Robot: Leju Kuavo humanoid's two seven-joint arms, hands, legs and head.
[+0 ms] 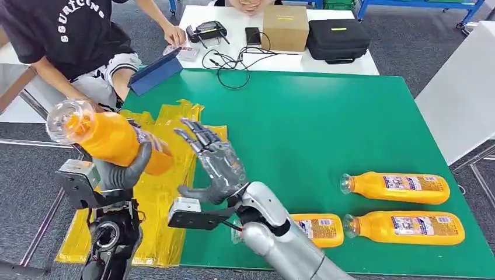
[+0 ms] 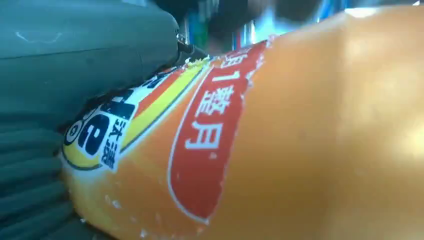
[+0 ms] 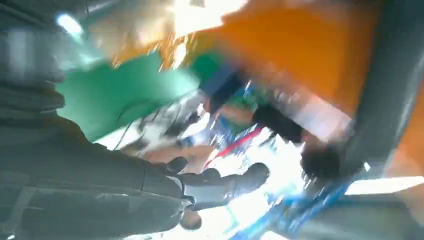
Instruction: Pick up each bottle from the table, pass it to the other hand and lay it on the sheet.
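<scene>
Orange bottle (image 1: 111, 139) is sitting clasped in the left hand (image 1: 119, 174), looking full, heavy and slick; right hand's (image 1: 213, 160) fingers (image 1: 195, 133) are hanging released beside it.

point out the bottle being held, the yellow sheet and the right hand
held bottle (image 1: 111, 137), head view, on its orange body above the left hand's thumb
yellow sheet (image 1: 163, 230), head view, on a bare stretch near its right edge
right hand (image 1: 219, 163), head view, on the palm

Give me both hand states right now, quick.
Left hand: holding a clear plastic bottle of orange juice above the yellow plastic sheet.
Right hand: open, fingers spread, holding nothing.
</scene>
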